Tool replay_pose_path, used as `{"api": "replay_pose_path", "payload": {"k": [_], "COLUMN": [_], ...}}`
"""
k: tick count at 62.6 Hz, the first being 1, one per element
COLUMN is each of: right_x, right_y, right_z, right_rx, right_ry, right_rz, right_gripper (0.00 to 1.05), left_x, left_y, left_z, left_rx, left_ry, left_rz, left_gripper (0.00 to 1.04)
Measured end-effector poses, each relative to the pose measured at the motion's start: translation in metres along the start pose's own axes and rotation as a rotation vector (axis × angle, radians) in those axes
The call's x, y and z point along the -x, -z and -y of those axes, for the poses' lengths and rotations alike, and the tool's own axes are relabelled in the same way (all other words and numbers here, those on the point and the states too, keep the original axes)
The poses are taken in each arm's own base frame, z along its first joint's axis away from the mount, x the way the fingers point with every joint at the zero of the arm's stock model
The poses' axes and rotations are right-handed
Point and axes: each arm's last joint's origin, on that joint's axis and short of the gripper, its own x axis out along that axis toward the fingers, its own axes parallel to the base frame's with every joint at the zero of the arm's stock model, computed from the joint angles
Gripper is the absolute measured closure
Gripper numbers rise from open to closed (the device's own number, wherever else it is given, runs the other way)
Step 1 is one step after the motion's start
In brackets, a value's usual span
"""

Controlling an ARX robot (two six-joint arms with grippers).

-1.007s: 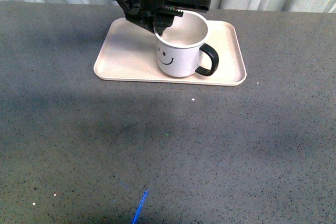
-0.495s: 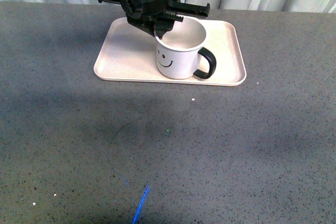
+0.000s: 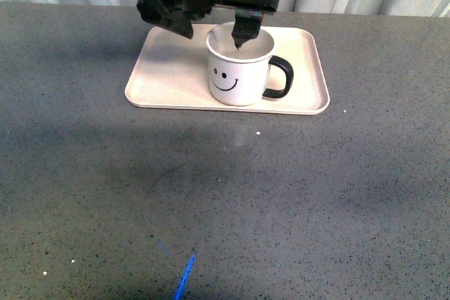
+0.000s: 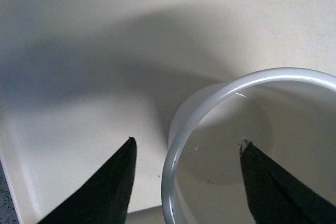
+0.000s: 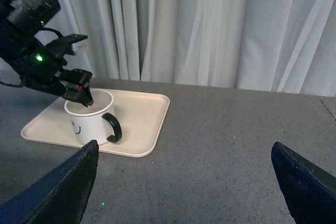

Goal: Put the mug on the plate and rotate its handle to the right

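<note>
The white mug (image 3: 238, 74) with a smiley face stands upright on the pale plate (image 3: 163, 75), right of the plate's middle. Its black handle (image 3: 280, 77) points right. My left gripper (image 3: 211, 29) hovers open over the mug's rear left rim, one finger down inside the mug and the other outside it. In the left wrist view the mug's rim (image 4: 181, 135) runs between the two dark fingers of the left gripper (image 4: 186, 141), touching neither. My right gripper (image 5: 184, 145) is open above bare table, far from the mug (image 5: 88, 121) and the plate (image 5: 144, 124).
The grey speckled table (image 3: 295, 194) stretches in front of and around the plate. Pale curtains (image 5: 210, 24) hang behind the table's far edge. A blue streak (image 3: 185, 279) lies near the table's front edge. The left arm (image 5: 31, 40) leans over the plate's far side.
The left gripper's fingers have spread apart around the mug's rim and the wrist has lifted slightly. The mug's handle has swung from front-right to pointing right.
</note>
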Motion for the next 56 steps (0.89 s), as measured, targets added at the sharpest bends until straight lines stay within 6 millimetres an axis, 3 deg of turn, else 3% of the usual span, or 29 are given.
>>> {"api": "replay_pose_path", "payload": {"k": [7, 18, 21, 25, 29, 37, 43, 49, 56], "right_x": [0.0, 0.0, 0.0, 0.0, 0.0, 0.0, 0.0, 0.0, 0.0], "right_y": [0.0, 0.0, 0.0, 0.0, 0.0, 0.0, 0.0, 0.0, 0.0], "right_z": [0.0, 0.0, 0.0, 0.0, 0.0, 0.0, 0.0, 0.0, 0.0], "right_rx": [0.0, 0.0, 0.0, 0.0, 0.0, 0.0, 0.0, 0.0, 0.0], "right_ry": [0.0, 0.0, 0.0, 0.0, 0.001, 0.001, 0.0, 0.0, 0.001], "right_rz": [0.0, 0.0, 0.0, 0.0, 0.0, 0.0, 0.0, 0.0, 0.0], "right_gripper": [0.09, 0.09, 0.09, 0.09, 0.09, 0.09, 0.09, 0.09, 0.09], "left_x": [0.03, 0.098, 0.119, 0.141, 0.166, 0.198, 0.199, 0.196, 0.201], "left_y": [-0.004, -0.005, 0.002, 0.022, 0.06, 0.136, 0.176, 0.199, 0.216], "left_z": [-0.015, -0.048, -0.057, -0.068, -0.081, -0.095, -0.097, -0.097, -0.096], "left_rx": [0.019, 0.058, 0.063, 0.103, 0.124, 0.132, 0.133, 0.13, 0.123], "left_ry": [0.017, 0.0, -0.162, -0.292, -0.329, -0.356, -0.361, -0.355, -0.35], "left_rz": [0.087, 0.326, 0.544, 0.768, 0.935, 1.026, 0.988, 0.955, 0.963], "left_gripper": [0.08, 0.09, 0.18, 0.29, 0.41, 0.64, 0.82, 1.0, 1.03]}}
